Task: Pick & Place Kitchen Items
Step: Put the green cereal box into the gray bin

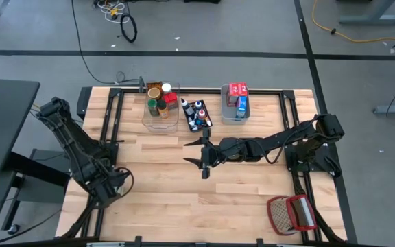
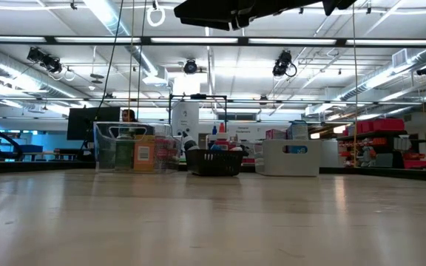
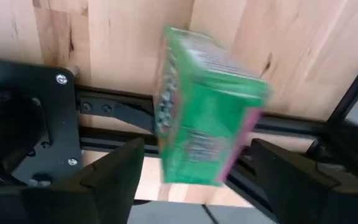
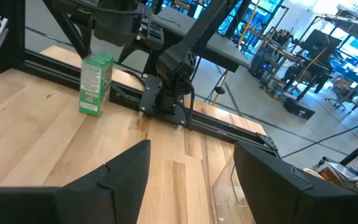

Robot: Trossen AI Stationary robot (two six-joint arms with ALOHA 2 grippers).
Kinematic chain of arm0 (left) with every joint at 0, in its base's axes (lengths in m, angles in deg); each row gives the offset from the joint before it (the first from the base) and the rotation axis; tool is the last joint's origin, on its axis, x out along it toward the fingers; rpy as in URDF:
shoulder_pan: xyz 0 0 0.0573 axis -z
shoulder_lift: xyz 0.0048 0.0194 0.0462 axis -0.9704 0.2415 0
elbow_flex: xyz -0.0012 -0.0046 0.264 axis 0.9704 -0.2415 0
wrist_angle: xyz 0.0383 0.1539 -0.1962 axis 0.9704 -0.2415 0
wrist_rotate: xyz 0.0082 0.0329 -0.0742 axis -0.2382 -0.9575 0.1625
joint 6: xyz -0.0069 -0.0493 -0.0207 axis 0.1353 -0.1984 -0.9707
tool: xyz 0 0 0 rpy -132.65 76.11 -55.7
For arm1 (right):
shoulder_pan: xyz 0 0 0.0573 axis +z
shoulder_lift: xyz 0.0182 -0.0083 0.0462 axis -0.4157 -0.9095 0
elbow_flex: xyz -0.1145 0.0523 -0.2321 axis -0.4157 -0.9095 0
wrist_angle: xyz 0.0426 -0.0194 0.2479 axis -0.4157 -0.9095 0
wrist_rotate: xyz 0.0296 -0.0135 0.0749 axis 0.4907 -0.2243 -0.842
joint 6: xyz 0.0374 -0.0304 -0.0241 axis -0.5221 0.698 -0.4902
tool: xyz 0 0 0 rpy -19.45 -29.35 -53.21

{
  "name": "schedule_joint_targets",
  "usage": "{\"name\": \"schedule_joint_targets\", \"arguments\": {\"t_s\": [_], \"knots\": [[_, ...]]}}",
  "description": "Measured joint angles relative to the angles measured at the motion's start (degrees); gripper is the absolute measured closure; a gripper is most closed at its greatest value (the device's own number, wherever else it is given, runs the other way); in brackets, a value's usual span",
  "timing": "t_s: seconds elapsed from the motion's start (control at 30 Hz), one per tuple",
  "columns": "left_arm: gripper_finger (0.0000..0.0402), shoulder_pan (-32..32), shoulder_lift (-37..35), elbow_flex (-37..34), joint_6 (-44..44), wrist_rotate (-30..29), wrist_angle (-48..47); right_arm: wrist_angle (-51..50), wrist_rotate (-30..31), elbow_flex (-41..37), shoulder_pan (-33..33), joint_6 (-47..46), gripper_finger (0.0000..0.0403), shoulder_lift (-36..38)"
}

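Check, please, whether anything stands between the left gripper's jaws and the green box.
Nothing visible does. The green box sits directly between the open jaws of the left gripper, with a clear gap on each side.

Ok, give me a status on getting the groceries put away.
Done: jars in the clear bin, small bottles in the black bin, boxes in the grey-blue bin. In hand: green box between the open left claw, ungripped. Left: binning it; right claw hovers open mid-table.
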Motion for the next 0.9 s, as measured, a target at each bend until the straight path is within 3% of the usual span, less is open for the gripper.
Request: {"name": "schedule_joint_targets", "arguments": {"t_s": [0.37,0.53,0.7,0.9], "knots": [[0.0092,0.0,0.0,0.0,2.7,-4.9,-0.3,0.0,0.0,0.0,0.0,0.2,0.016,0.0],[0.0099,0.5,0.1,-2.7,-0.8,-5.1,3.2,0.0,0.0,0.0,0.0,0.2,0.016,0.0],[0.013,1.7,0.2,-7.8,-2.1,-1.9,10.3,-0.1,0.0,0.0,0.0,0.1,0.016,0.0],[0.0198,1.7,0.2,-8.9,-6.4,-2.7,10.9,0.0,0.0,0.0,0.0,-0.2,0.016,0.0]]}}
